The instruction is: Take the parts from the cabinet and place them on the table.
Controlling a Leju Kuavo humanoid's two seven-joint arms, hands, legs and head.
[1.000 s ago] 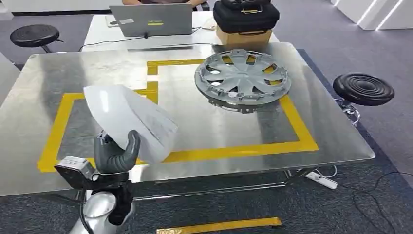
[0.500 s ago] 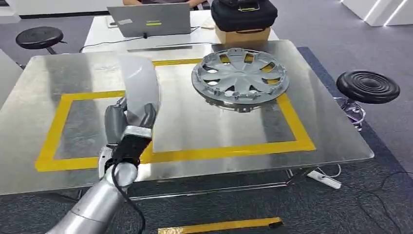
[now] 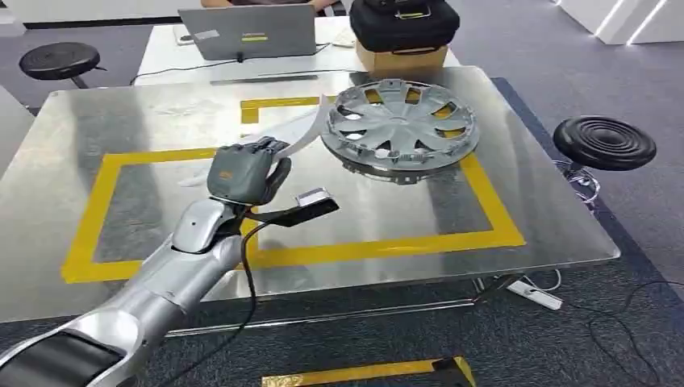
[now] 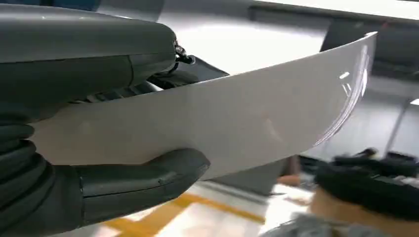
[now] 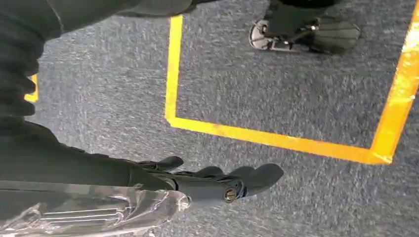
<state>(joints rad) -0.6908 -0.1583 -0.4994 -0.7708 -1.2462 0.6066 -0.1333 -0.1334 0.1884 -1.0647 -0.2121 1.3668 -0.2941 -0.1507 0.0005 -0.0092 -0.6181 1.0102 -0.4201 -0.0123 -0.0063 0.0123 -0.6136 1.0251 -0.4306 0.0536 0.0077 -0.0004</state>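
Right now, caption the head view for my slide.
Left hand holds a white panel over the taped steel table, beside the hubcap.

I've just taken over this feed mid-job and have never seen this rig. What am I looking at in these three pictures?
A two-armed humanoid robot. The head view looks down at a metal table marked with yellow tape; a grey hubcap lies on it. The left hand reaches over the table, holding a curved white panel. The left wrist view shows that grip close up: thumb and fingers clamp the panel. The right wrist view looks at carpet with yellow lines; the right hand hangs there, fingers apart, empty.
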